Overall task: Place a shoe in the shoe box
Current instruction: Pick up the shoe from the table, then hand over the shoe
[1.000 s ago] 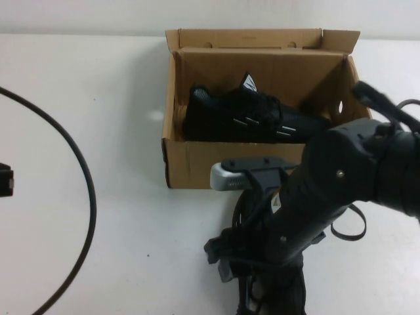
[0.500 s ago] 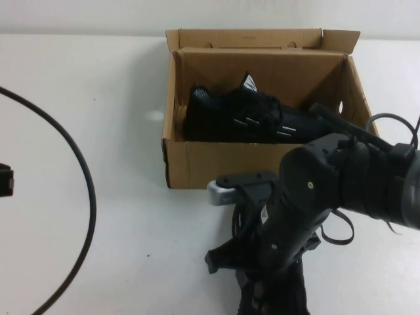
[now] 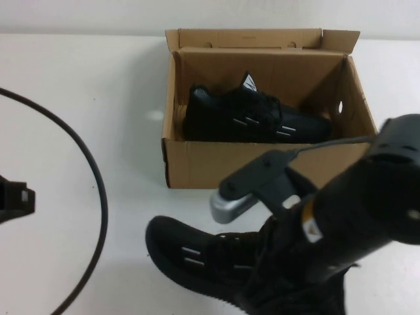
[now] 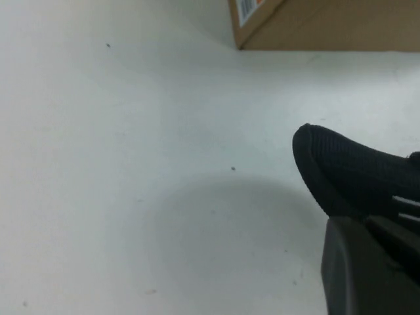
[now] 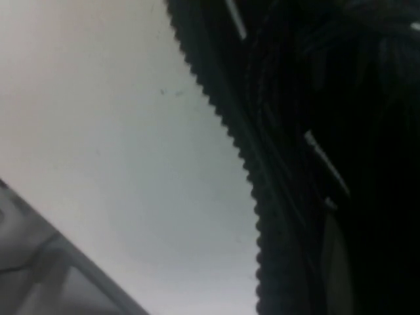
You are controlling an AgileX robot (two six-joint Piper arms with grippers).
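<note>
The brown cardboard shoe box stands open at the back middle, and one black shoe lies inside it. A second, look-alike shoe shows in front of the box with its toe to the left; its heel end is hidden under my right arm. My right gripper is pressed into this shoe beside its toothed sole and is shut on it. My left gripper stays shut at the table's left edge, holding nothing. Its wrist view shows the shoe's toe and a box corner.
A black cable arcs across the left part of the white table. The box's lid flap stands up at the back. My right arm fills the front right.
My right gripper has shut. The right arm has swung forward and right, and the second shoe now shows in front of the box, toe to the left. My left gripper has edged into view.
</note>
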